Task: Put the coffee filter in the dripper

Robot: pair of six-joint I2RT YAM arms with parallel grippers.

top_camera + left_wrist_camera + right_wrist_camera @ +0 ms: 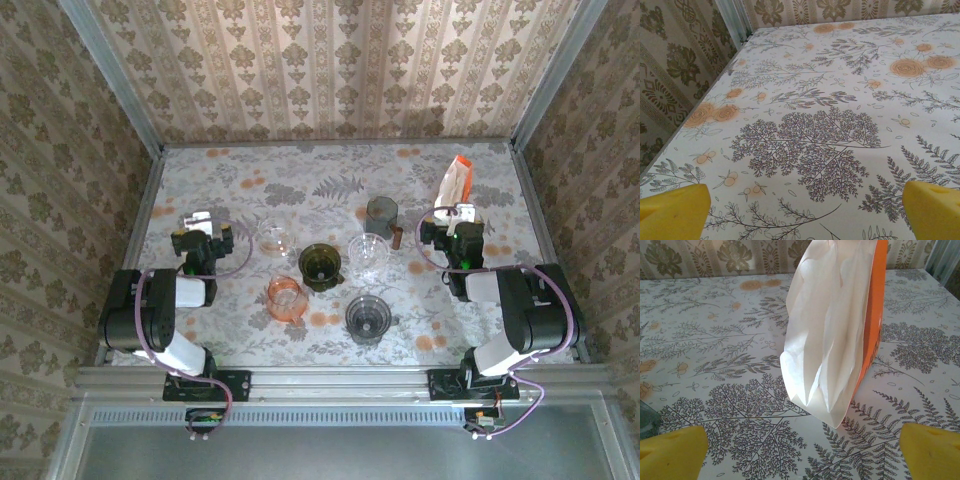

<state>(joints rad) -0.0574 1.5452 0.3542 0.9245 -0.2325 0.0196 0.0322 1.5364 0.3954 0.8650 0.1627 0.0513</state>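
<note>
Right wrist: coffee filters [830, 330] just ahead of spread right end effector [801, 456], prob. untouched.

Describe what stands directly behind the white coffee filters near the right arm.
An orange package backs the filters; its right edge shows, while the filters cover the rest of its face.

Top view overhead, whole table [330, 190]; wrist views low, close, same table.
</note>
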